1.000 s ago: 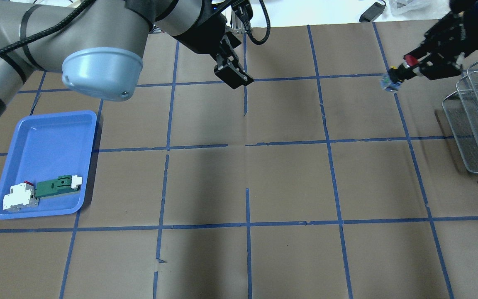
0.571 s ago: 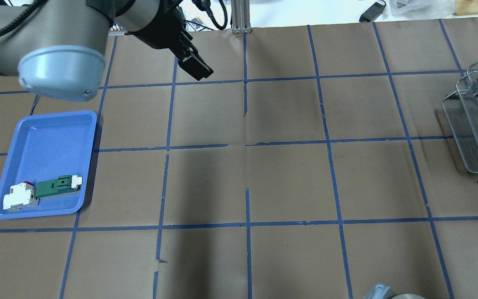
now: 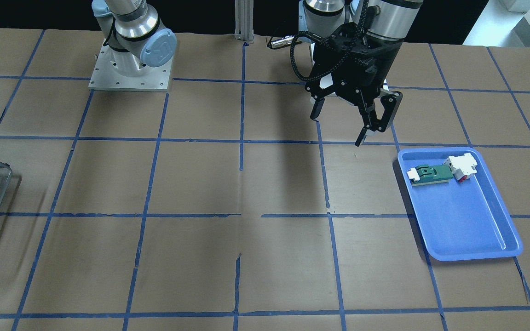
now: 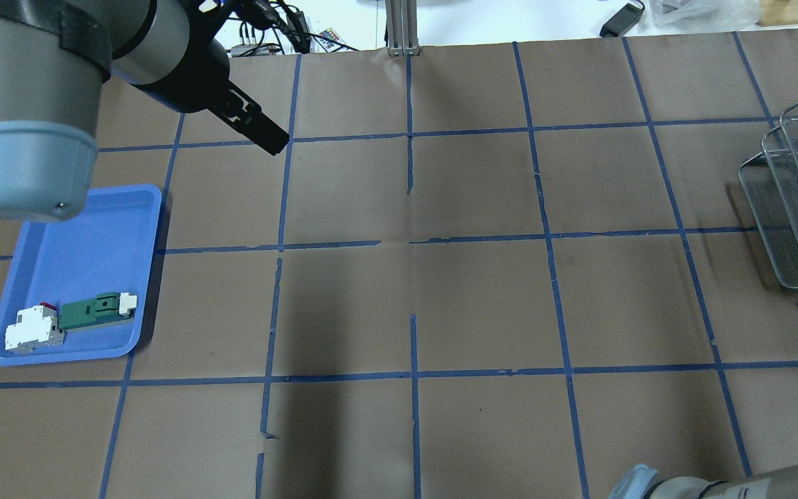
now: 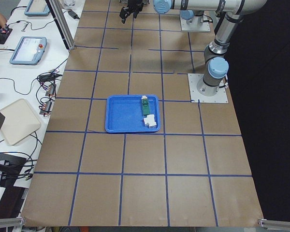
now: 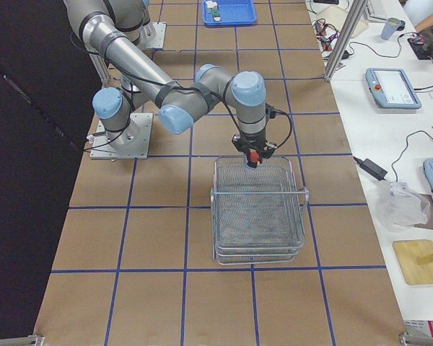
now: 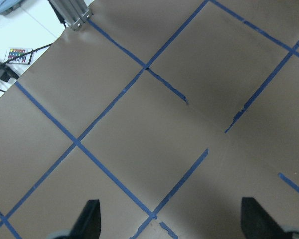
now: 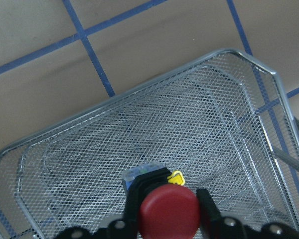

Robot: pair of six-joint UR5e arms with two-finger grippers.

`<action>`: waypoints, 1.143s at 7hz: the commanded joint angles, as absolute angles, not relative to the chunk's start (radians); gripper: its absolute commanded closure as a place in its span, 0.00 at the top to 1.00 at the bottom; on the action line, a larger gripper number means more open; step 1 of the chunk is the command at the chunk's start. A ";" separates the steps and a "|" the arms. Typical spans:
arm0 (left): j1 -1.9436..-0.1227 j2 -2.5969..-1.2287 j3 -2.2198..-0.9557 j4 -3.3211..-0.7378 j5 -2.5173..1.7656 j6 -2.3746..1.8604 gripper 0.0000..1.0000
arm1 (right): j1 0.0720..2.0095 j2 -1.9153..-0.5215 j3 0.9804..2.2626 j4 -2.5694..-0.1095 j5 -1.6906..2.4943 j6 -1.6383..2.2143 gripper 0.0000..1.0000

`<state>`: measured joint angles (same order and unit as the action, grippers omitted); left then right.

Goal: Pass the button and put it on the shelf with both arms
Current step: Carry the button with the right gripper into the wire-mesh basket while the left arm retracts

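The button is clamped in the right end effector, over the mesh shelf (red cap toward the wrist); the left end effector is spread wide, empty.

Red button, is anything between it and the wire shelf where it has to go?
Nothing visible is. The small red-capped push button, held in the right gripper, hangs right above the grey wire-mesh shelf, with only open mesh beneath it.
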<state>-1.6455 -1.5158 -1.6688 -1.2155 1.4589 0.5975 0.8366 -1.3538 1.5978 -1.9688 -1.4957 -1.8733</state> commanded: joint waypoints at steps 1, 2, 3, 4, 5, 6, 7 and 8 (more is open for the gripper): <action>-1.606 -1.486 -1.687 -1.248 1.486 0.313 1.00 | 0.835 -1.338 1.597 -1.979 -1.509 -1.876 0.00; -1.605 -1.496 -1.660 -1.323 1.488 0.269 1.00 | 0.834 -1.338 1.597 -1.979 -1.516 -1.875 0.26; -1.606 -1.526 -1.602 -1.389 1.496 0.158 1.00 | 0.834 -1.338 1.597 -1.977 -1.511 -1.871 0.78; -1.606 -1.546 -1.548 -1.505 1.496 0.131 1.00 | 0.834 -1.345 1.603 -1.968 -1.509 -1.847 1.00; -1.611 -1.540 -1.536 -1.564 1.493 0.130 1.00 | 0.834 -1.350 1.598 -1.968 -1.522 -1.829 1.00; -1.614 -1.517 -1.554 -1.578 1.499 0.141 1.00 | 0.834 -1.362 1.598 -1.965 -1.526 -1.795 1.00; -1.612 -1.505 -1.578 -1.578 1.502 0.138 1.00 | 0.845 -1.408 1.608 -1.959 -1.540 -1.731 1.00; -1.614 -1.488 -1.595 -1.588 1.499 0.137 1.00 | 0.866 -1.466 1.617 -1.894 -1.551 -1.630 1.00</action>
